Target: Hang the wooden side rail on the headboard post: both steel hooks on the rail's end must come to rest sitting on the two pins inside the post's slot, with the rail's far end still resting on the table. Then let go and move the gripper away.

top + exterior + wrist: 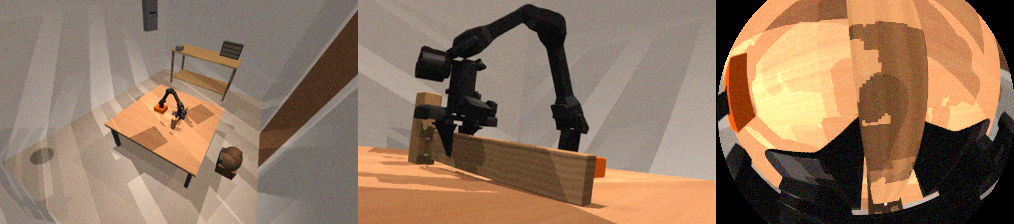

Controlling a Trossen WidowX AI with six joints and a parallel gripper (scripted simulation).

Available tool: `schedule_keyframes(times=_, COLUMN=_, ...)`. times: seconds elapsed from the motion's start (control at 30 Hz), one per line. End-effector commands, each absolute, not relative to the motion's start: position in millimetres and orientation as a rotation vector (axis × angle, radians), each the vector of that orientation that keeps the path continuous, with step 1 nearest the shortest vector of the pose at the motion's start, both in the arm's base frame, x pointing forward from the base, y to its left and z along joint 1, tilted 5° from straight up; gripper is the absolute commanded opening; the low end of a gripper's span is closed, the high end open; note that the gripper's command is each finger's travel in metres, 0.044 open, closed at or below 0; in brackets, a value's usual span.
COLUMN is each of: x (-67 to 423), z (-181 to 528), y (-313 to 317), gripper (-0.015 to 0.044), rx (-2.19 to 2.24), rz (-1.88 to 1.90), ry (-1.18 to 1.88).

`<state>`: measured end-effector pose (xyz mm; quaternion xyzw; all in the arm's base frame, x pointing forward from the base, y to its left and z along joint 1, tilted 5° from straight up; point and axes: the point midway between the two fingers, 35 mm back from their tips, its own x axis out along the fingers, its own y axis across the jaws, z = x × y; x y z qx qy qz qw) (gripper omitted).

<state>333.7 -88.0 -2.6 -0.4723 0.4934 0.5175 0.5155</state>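
My tool is squeezed shut on the wooden side rail, right at the end by the headboard post. That end is lifted against the post, and the rail's other end sits on the worktop. I cannot tell if the hooks sit on the pins.
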Motion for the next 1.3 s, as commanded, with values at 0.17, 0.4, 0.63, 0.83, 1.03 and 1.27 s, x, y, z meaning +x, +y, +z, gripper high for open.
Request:
schedule_keyframes(times=0.17, x=336.9, z=4.8, y=-88.8, gripper=0.0, rx=-1.149, rz=1.236, ry=1.171)
schedule_keyframes(times=0.4, x=336.9, z=6.0, y=-88.9, gripper=0.0, rx=-1.149, rz=1.236, ry=1.171)
schedule_keyframes(times=0.63, x=336.9, z=6.8, y=-89.0, gripper=0.0, rx=-1.149, rz=1.236, ry=1.171)
schedule_keyframes(times=0.83, x=337.6, z=6.2, y=-89.6, gripper=0.0, rx=-1.15, rz=1.236, ry=1.171)
schedule_keyframes(times=1.03, x=338.2, z=5.4, y=-90.3, gripper=0.0, rx=-1.15, rz=1.236, ry=1.171)
schedule_keyframes(times=1.27, x=339.0, z=4.6, y=-91.1, gripper=0.0, rx=-1.15, rz=1.236, ry=1.171)
